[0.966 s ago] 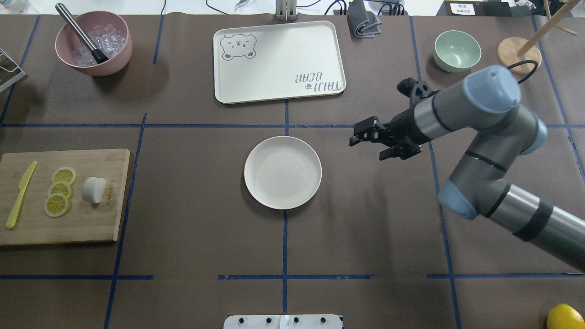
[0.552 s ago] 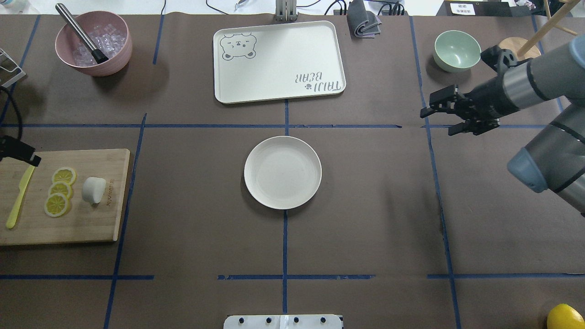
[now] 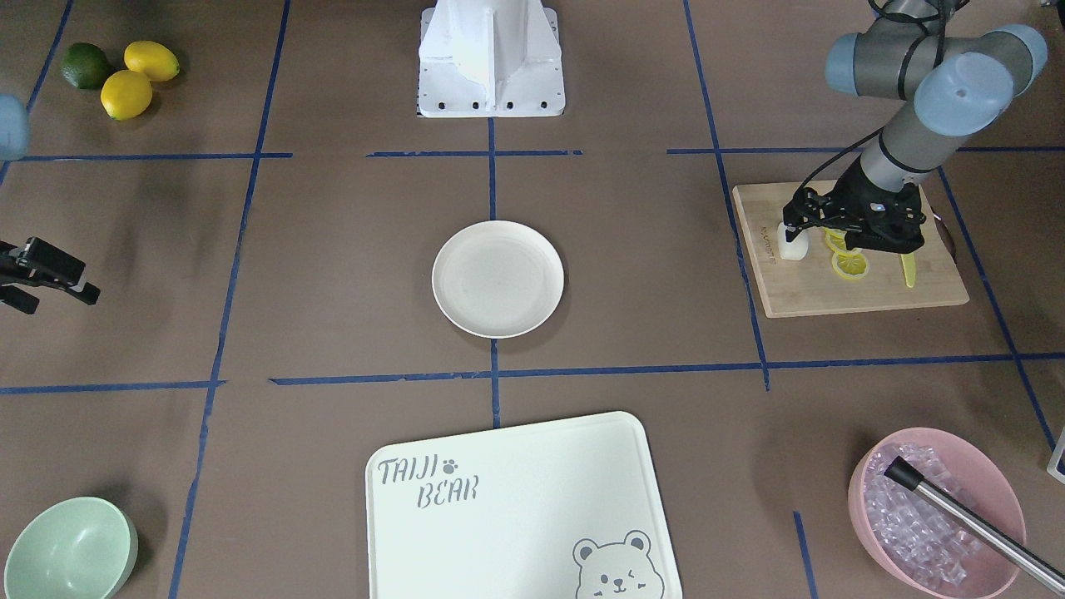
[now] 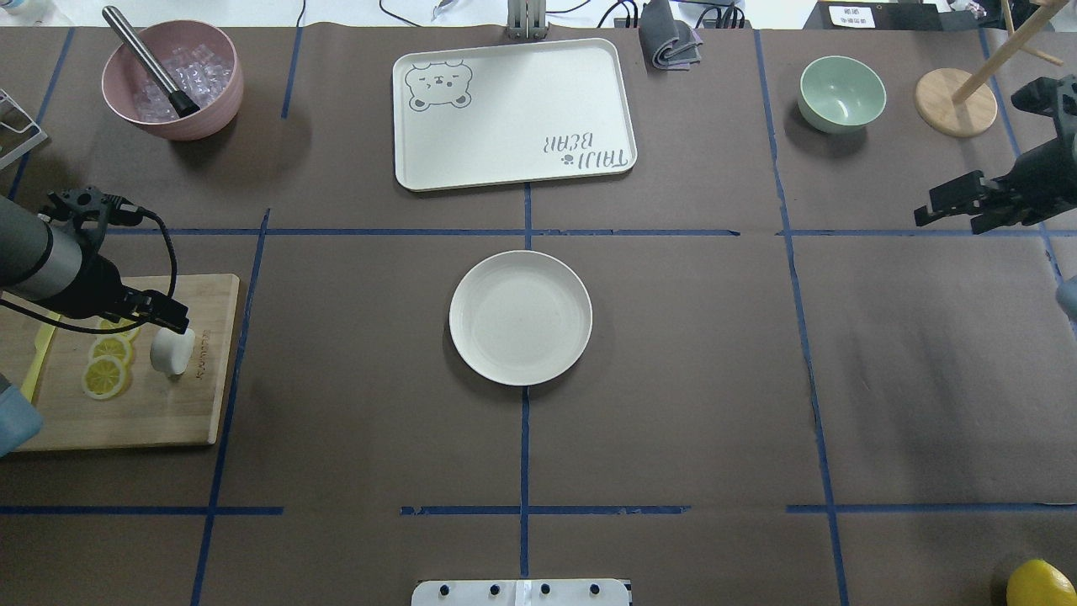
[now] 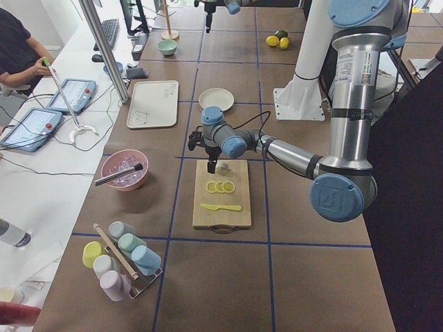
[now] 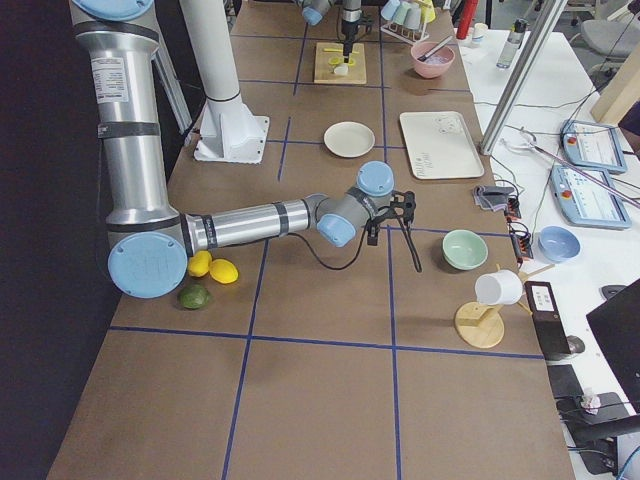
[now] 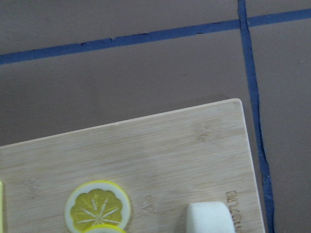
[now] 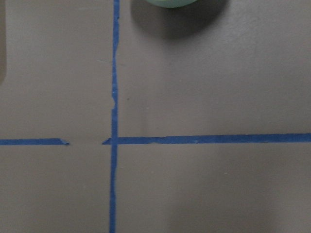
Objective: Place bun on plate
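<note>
The bun [image 4: 172, 351], a small white lump, lies on the wooden cutting board [image 4: 151, 412] at the table's left, next to the lemon slices [image 4: 105, 376]. My left gripper [image 4: 168, 318] hovers just behind and above the bun [image 3: 792, 247], open, with nothing between its fingers. In the left wrist view only the top of the bun [image 7: 210, 218] shows at the bottom edge. The round cream plate [image 4: 520, 317] sits bare at the table's middle, far from the bun. My right gripper [image 4: 959, 210] hangs open and holds nothing at the far right edge.
A bear-printed tray [image 4: 513, 114] lies behind the plate. A pink bowl of ice [image 4: 172, 80] with a metal tool stands at the back left, a mint-green bowl [image 4: 841, 93] and a wooden stand [image 4: 955, 101] at the back right. A yellow-green knife [image 3: 908, 270] lies on the board.
My left arm has come in from the left edge and moved over the board to the bun. My right arm has pulled back from beside the plate to the right edge.
</note>
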You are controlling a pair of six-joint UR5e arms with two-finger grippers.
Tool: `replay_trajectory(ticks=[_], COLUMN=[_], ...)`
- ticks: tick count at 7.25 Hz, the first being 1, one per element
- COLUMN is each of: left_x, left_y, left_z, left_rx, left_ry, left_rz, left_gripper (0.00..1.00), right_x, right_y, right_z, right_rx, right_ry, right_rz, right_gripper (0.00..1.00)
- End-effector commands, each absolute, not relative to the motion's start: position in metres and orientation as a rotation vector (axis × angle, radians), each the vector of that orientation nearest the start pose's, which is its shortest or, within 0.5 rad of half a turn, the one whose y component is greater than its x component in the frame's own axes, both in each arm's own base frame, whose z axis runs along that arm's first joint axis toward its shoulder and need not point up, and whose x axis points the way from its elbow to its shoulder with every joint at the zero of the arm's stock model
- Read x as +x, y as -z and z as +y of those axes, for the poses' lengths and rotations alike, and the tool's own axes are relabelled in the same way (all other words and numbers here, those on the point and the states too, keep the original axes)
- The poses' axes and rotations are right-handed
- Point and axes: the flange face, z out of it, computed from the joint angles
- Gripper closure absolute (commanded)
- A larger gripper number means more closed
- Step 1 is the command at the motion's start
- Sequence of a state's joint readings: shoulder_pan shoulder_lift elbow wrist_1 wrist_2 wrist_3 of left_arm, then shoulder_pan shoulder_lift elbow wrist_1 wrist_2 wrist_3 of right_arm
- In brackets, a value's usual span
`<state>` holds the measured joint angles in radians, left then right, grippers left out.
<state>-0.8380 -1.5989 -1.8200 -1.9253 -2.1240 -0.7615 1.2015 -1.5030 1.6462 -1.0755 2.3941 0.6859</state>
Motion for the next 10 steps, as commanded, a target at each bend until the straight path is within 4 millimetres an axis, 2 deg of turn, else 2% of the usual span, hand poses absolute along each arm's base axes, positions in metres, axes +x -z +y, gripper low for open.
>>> replay_trajectory(ticks=[1, 2, 3, 4, 5, 6, 9, 10], left_x=[0.304, 0.31, 0.312, 0.319, 0.321, 0.321, 0.327, 0.33], left_y=[-0.493, -0.502, -0.506, -0.507, -0.507, -0.509, -0.511, -0.5], left_z=[-0.43, -0.43, -0.43, -0.425, -0.424, -0.424, -0.422, -0.424], left_rx=[0.074, 0.059, 0.051, 0.043, 0.04, 0.037, 0.029, 0.038], left_ry=[-0.159, -0.163, -0.163, -0.174, -0.179, -0.182, -0.199, -0.205], left_rz=[0.797, 0.787, 0.781, 0.78, 0.781, 0.779, 0.782, 0.799], left_gripper=[0.01, 0.01, 0.01, 0.01, 0.04, 0.09, 0.46, 0.5], right_x=[-0.076, -0.066, -0.062, -0.051, -0.047, -0.048, -0.047, -0.048], right_y=[-0.541, -0.525, -0.519, -0.534, -0.538, -0.539, -0.539, -0.538], right_z=[-0.526, -0.521, -0.516, -0.506, -0.503, -0.503, -0.503, -0.503], right_rx=[0.149, 0.135, 0.12, 0.117, 0.117, 0.115, 0.115, 0.114], right_ry=[0.113, 0.128, 0.14, 0.157, 0.161, 0.161, 0.16, 0.162], right_rz=[-0.855, -0.82, -0.812, -0.804, -0.801, -0.801, -0.804, -0.804], right_gripper=[0.0, 0.0, 0.0, 0.0, 0.0, 0.0, 0.0, 0.0])
